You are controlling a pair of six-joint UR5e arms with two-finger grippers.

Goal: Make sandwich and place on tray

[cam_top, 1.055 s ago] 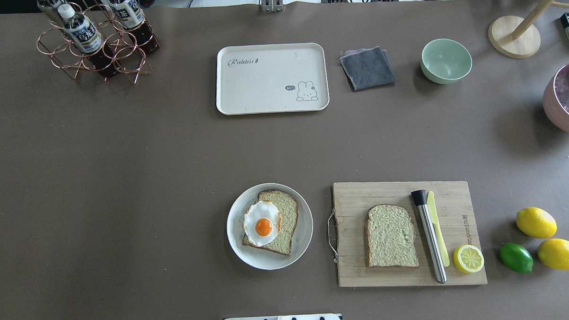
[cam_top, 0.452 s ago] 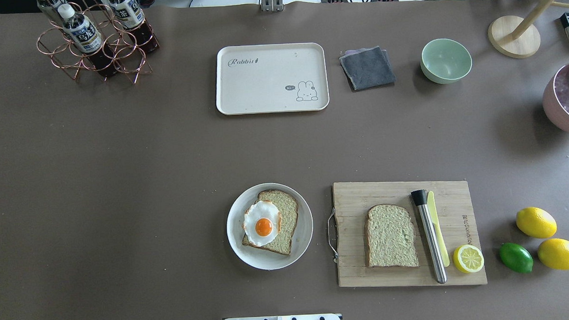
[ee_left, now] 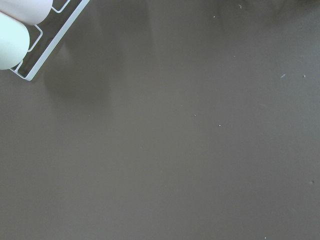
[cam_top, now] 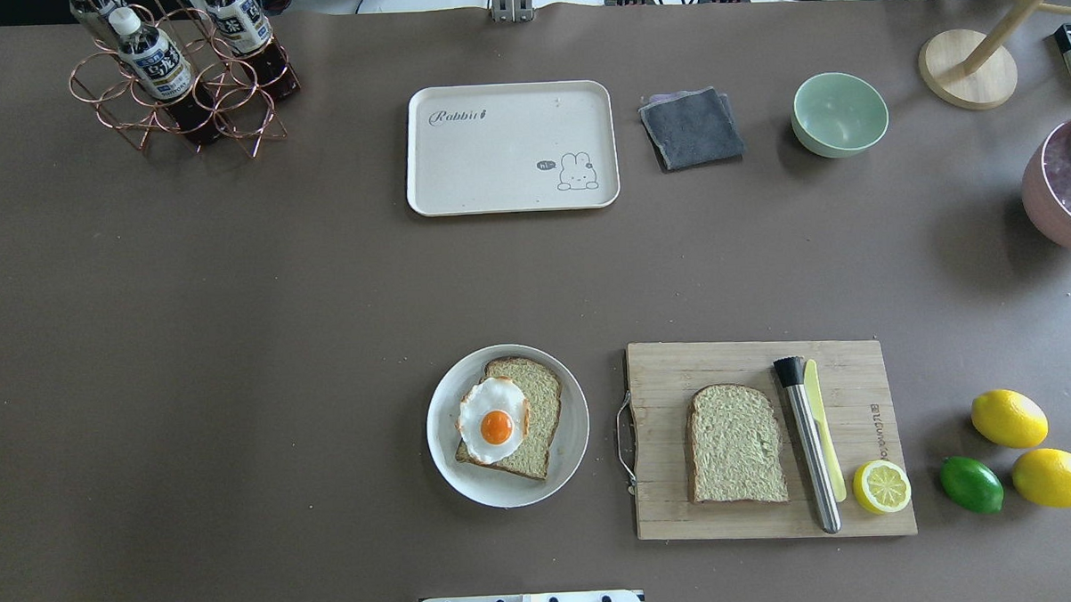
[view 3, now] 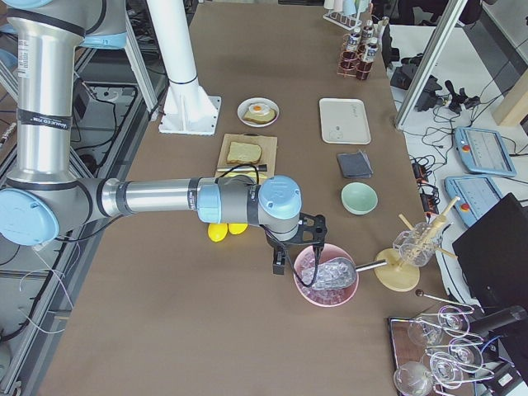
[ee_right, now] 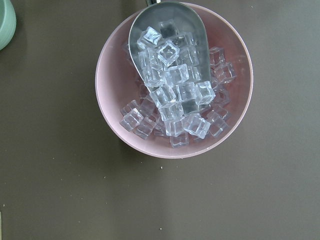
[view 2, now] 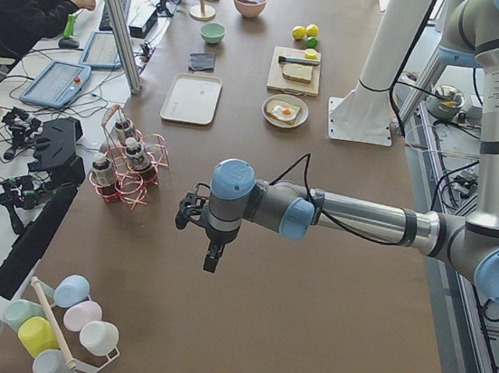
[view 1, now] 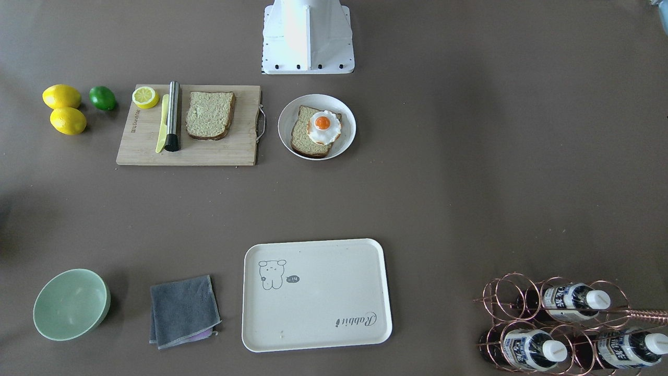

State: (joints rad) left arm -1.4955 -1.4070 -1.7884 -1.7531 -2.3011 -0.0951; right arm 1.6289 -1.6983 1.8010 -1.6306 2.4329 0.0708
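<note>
Front-facing: a crusted tan bread slice (view 1: 301, 140) under the white fried egg (view 1: 323, 127) sits on the round white plate (view 1: 287, 122); the second bread slice (view 1: 210, 115) lies on the wooden cutting board (view 1: 219, 151); the cream-white rectangular tray (view 1: 317, 295) is well apart. Overhead: bare matte brown table (cam_top: 234, 347) between plate and tray. Left-side view alone shows my left end effector (view 2: 210, 262), right-side my right end effector (view 3: 280, 264) above the pink bowl of ice cubes (view 3: 326, 299); open or closed, I cannot tell.

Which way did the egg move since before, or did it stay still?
No, it has not moved. The fried egg lies on the same bread slice on the round plate, just as far from the cutting board.
</note>
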